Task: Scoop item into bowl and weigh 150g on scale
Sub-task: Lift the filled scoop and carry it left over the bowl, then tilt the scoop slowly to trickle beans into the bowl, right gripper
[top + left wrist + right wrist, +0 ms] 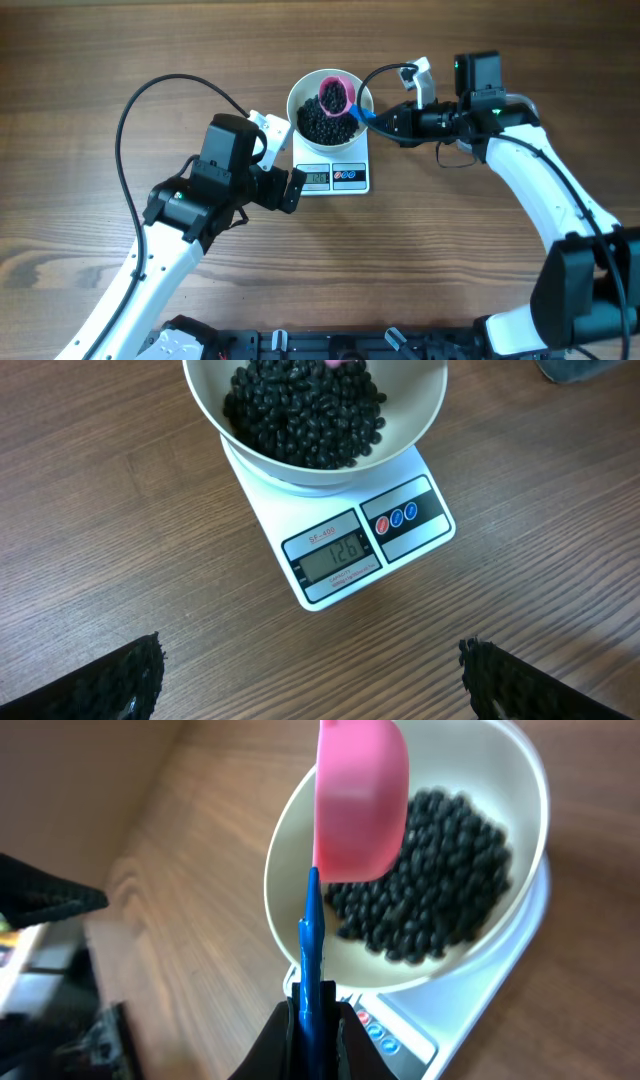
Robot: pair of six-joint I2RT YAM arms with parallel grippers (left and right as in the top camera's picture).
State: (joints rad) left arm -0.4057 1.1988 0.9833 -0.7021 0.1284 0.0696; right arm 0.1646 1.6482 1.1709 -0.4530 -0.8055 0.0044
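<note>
Right hand (315, 1020): jaws together, clamped on the thin blue handle (312, 945) of a pink scoop (360, 800), gripped near its tail end. The cup is held over the inside of the bowl (415, 400), tipped, with a few beans showing in its mouth from overhead. The beans (300, 410) lie as a loose black heap in the bowl, which sits on the scale (262, 492). The display (333, 553) looks to read 126, so my guess is short of target. Handling: beans are small, hard and free-rolling, so they will pour fast and bounce. The scoop is light, and its long handle makes it twist easily, so tip it slowly. The glossy bowl rests loose on the platform, so a knock on the rim would shift it and spoil the reading. Left hand (310, 685): jaws wide apart, holding nothing, hovering over the bench (100, 510) just left of the scale and near its display. No bean supply in view.
</note>
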